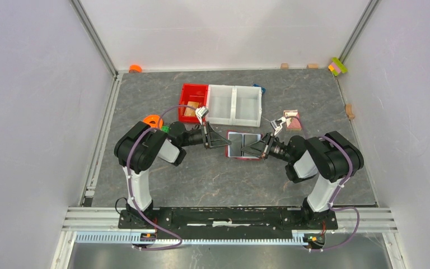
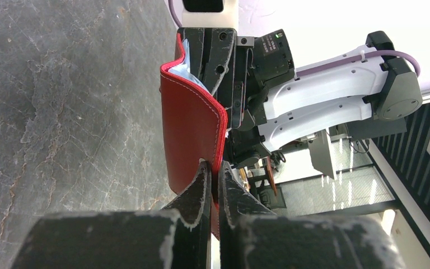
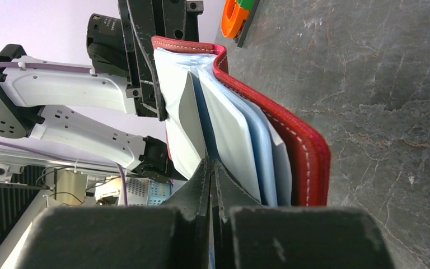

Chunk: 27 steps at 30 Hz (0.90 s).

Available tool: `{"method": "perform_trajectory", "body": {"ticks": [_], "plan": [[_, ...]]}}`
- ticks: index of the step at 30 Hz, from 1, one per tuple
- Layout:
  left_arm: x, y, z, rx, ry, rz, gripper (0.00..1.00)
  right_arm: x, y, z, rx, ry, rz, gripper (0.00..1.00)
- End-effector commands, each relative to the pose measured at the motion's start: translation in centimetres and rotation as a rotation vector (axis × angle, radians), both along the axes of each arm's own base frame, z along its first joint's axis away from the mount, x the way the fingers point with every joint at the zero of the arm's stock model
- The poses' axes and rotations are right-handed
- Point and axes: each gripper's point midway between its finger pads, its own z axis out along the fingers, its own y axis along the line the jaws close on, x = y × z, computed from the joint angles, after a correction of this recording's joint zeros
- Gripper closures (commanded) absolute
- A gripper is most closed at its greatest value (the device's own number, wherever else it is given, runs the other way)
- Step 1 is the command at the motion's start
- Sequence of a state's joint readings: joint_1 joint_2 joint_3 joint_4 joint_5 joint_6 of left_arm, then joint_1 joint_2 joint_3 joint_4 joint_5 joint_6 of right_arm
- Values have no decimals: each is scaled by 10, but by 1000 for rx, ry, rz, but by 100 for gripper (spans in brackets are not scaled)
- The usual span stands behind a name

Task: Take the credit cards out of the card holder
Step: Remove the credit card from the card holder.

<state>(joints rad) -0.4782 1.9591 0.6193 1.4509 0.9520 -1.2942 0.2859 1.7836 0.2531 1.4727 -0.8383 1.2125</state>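
From the top camera, the card holder (image 1: 238, 139) lies open near the middle of the tabletop (image 1: 201, 179), with the left claw (image 1: 227, 144) at its left edge and the right claw (image 1: 246, 149) reaching over its right half. No loose credit cards show on the stone around it. The pink-and-white patterned card (image 1: 293, 120) off to the right is not one of them. I judge the task to be at its start: the holder is spread and gripped, and all three cards are yet to come out. This view is too far off to show how either claw is set.

The left wrist camera settles that for its own side. The left claw (image 2: 215, 185) is pressed together on the stitched red edge of the card holder (image 2: 190, 129), pinning that flap. Only the red outer face and a sliver of pale lining at the top can be seen, so the contents stay hidden.

The right wrist camera looks into the fold of the card holder (image 3: 308, 151), where several pale grey-blue leaves (image 3: 229, 134) fan out. The right claw (image 3: 211, 171) is pinched on one of the holder's leaves (card or pocket lining, I cannot tell). No tan or black card is visible.
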Motion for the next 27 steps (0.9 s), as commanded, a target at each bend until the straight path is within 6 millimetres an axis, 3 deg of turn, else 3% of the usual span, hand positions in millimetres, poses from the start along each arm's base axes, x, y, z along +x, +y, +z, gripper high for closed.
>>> {"method": "perform_trajectory", "body": {"ticks": [1,10,13,18,20,24,27], "plan": [[-8,-2,27,-63,-128,-46,92,-6,-4,71,129,-414,-11,100],[-3,-1,19,-54,-96,-35,81,-6,-7,73,128,-428,-22,100],[-2,-1,17,-51,-87,-34,83,-6,-7,72,126,-426,-21,100],[0,-2,12,-34,-74,-31,89,-4,-6,67,116,-406,-22,90],[4,-3,0,10,-50,-19,89,-1,-6,61,93,-388,-28,89],[13,-1,-42,206,13,25,90,12,-4,29,-6,-297,-36,89],[17,4,-58,297,12,47,91,14,-5,21,-25,-275,-41,89]]}}
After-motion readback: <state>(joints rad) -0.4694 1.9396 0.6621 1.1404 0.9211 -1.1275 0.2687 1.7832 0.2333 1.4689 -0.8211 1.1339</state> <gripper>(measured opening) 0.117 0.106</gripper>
